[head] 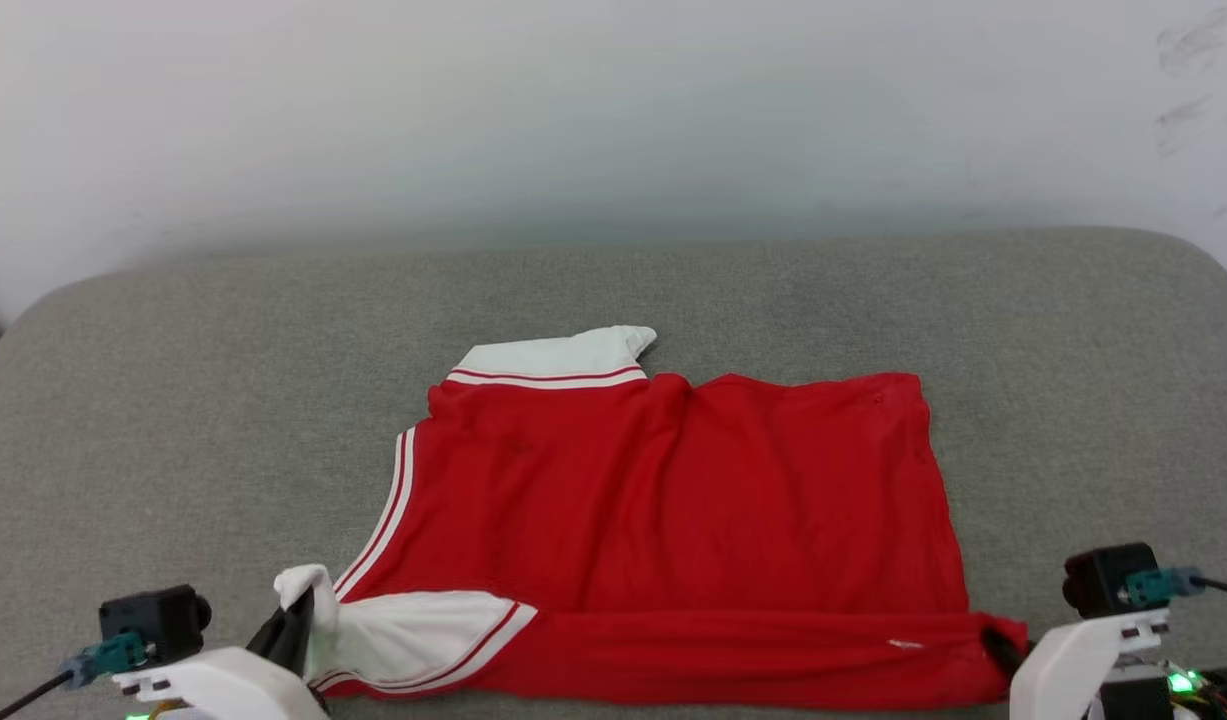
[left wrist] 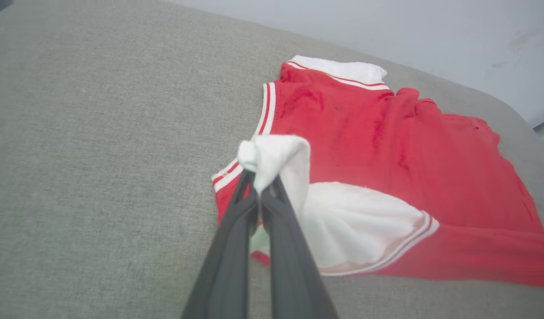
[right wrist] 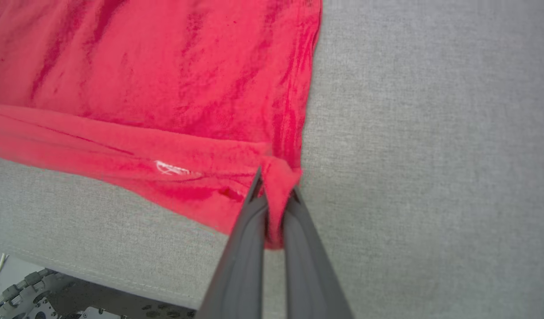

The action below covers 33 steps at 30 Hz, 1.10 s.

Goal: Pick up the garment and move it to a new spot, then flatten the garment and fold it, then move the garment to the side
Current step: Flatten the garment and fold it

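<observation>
Garment [head: 673, 520] strung lengthwise hand to hand, bulk ahead; left gripper [head: 298, 612] pinched on white sleeve [head: 413, 630], right gripper [head: 1003, 650] clamped on hem corner [right wrist: 281, 177].

Nothing here can be read: no word, number or brand. The garment [head: 673, 500] shows a plain red side. A small white mark [right wrist: 172, 168] sits on its folded strip along the near edge of the surface [head: 173, 400], too small and blurred to tell whether it is lettering.
</observation>
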{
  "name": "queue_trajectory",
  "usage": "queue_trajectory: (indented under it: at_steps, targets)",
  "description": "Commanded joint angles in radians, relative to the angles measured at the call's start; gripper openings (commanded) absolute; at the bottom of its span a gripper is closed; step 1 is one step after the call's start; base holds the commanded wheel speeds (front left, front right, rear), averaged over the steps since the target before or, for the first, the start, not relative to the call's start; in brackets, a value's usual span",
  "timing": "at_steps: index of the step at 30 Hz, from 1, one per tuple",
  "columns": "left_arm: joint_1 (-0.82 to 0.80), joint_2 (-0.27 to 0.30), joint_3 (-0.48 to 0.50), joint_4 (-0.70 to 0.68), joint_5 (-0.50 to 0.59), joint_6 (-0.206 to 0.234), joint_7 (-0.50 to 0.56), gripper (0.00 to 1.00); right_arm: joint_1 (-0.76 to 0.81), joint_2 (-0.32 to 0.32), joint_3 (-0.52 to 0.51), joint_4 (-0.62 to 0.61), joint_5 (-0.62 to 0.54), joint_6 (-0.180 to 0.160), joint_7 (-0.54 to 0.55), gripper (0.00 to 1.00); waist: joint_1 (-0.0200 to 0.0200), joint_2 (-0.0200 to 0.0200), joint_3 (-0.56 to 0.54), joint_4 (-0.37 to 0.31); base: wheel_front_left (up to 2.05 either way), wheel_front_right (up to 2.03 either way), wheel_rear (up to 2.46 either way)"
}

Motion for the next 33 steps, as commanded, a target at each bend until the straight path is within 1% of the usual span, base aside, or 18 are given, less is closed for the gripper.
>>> queue_trajectory:
  at_steps: [1,5,9,12,16,17,18,19,21,22,25,30,33]
  targets:
    - [-0.035,-0.013,-0.01,0.024,0.003,-0.015,-0.003,0.0,-0.039,-0.011,0.014,0.022,-0.001,-0.001,0.005,0.0,-0.0001,0.0,0.012,-0.006,0.0,0.0,0.0]
    - [-0.142,-0.04,-0.029,0.108,0.009,-0.056,-0.006,0.0,-0.14,-0.028,0.042,0.093,0.009,-0.001,-0.01,0.0,-0.0001,0.0,0.045,-0.011,0.0,0.0,0.0]
    - [-0.235,-0.067,-0.036,0.199,0.015,-0.092,-0.024,0.0,-0.237,-0.038,0.071,0.177,0.016,-0.001,-0.046,0.0,-0.0001,0.0,0.088,-0.017,0.0,0.0,0.0]
    - [-0.293,-0.081,-0.044,0.271,0.006,-0.12,-0.016,0.0,-0.302,-0.048,0.101,0.249,0.016,-0.001,-0.071,0.0,-0.0001,0.0,0.127,-0.02,0.0,0.0,0.0]
    - [-0.352,-0.099,-0.063,0.365,-0.004,-0.158,0.005,0.0,-0.368,-0.039,0.146,0.34,0.021,-0.001,-0.106,0.0,-0.0001,0.0,0.168,-0.022,0.0,0.0,0.0]
    - [-0.363,-0.105,-0.066,0.385,-0.01,-0.167,0.008,0.0,-0.379,-0.039,0.152,0.361,0.021,-0.001,-0.118,0.14,-0.0001,0.0,0.176,-0.022,0.0,0.0,0.0]
    - [-0.373,-0.111,-0.068,0.405,-0.013,-0.176,0.006,0.0,-0.39,-0.037,0.158,0.383,0.023,-0.001,-0.131,0.44,-0.0001,0.0,0.181,-0.022,0.0,0.0,0.0]
    - [-0.379,-0.119,-0.071,0.429,-0.019,-0.184,0.012,0.12,-0.398,-0.035,0.167,0.404,0.023,-0.001,-0.144,1.0,-0.0001,0.0,0.184,-0.022,0.0,0.0,0.0]
    - [-0.391,-0.129,-0.078,0.465,-0.027,-0.201,0.017,0.59,-0.41,-0.036,0.178,0.447,0.028,-0.001,-0.167,1.0,-0.0001,0.0,0.188,-0.021,0.0,0.0,0.0]
    - [-0.401,-0.139,-0.079,0.497,-0.036,-0.214,0.013,1.0,-0.414,-0.039,0.187,0.483,0.034,-0.001,-0.196,1.0,-0.0001,0.0,0.188,-0.02,0.0,0.0,0.0]
    - [-0.407,-0.148,-0.082,0.537,-0.041,-0.23,0.005,1.0,-0.412,-0.045,0.207,0.504,0.048,-0.001,-0.249,1.0,-0.0001,0.0,0.176,-0.017,0.0,0.0,0.0]
    - [-0.401,-0.138,-0.069,0.557,-0.046,-0.24,-0.017,1.0,-0.385,-0.054,0.201,0.455,0.048,-0.001,-0.399,1.0,-0.0001,0.0,0.127,-0.017,0.0,0.0,0.0]
    - [-0.39,-0.116,-0.068,0.542,-0.044,-0.239,-0.007,1.0,-0.359,-0.046,0.182,0.413,0.029,-0.001,-0.491,1.0,-0.0001,0.0,0.091,-0.018,0.0,0.0,0.0]
